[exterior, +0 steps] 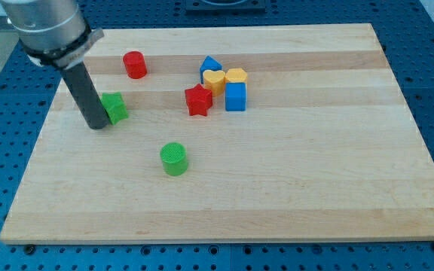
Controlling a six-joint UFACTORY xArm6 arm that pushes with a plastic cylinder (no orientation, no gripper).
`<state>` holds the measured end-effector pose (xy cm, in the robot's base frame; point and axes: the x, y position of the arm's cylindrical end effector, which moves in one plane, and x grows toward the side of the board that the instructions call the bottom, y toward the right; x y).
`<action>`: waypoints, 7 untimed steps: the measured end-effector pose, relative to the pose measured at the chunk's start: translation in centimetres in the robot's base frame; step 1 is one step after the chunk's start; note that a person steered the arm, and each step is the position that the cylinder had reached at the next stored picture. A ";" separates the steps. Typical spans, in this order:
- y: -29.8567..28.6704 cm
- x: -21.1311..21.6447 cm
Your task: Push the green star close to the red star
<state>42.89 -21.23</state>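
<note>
Now our tip [97,125] rests on the wooden board [277,188] at the view's left, touching the left side of the green star [114,108]. Our rod holds nothing; it only presses against that block. We see the red star [198,100] well apart to the view's right, beside a cluster of a blue block [210,65], two yellow blocks [215,79] [236,75] and a blue cube [235,96]. We note a red cylinder [134,65] nearer the view's top, and a green cylinder [174,159] below.
</note>
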 end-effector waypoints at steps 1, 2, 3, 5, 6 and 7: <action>-0.8 1.0; -2.8 0.6; -0.4 -4.1; 2.3 -7.1; -2.2 -5.8; -4.4 -3.3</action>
<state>39.56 -25.60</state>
